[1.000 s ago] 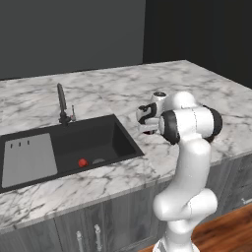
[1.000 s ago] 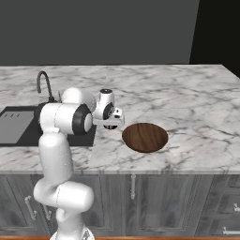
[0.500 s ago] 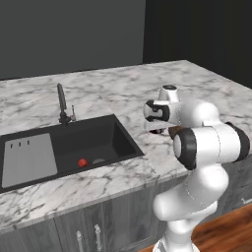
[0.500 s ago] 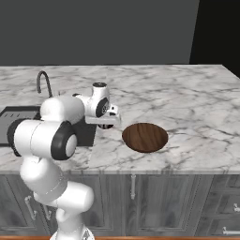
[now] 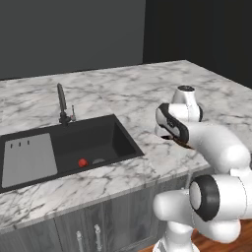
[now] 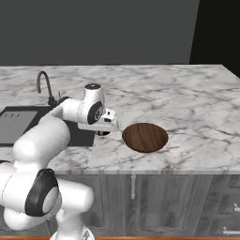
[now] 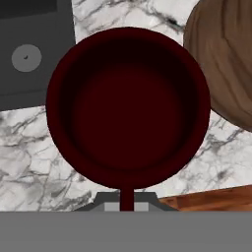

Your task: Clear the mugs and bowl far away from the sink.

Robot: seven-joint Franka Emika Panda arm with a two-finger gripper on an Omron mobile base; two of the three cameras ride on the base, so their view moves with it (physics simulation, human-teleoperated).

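The gripper (image 6: 104, 130) holds a mug by its handle, looking straight down into it; this reads as the carrying step for the mug, after the grasp. The fingers are closed on the mug's handle. The mug is round, deep and dark red, its inside nearly black. It is held over the marble counter (image 6: 197, 103), between the sink (image 5: 91, 142) on one side of the hand and the round wooden bowl (image 6: 145, 137) on the other. The next move likely calls for carrying the mug farther from the sink, then setting it down.
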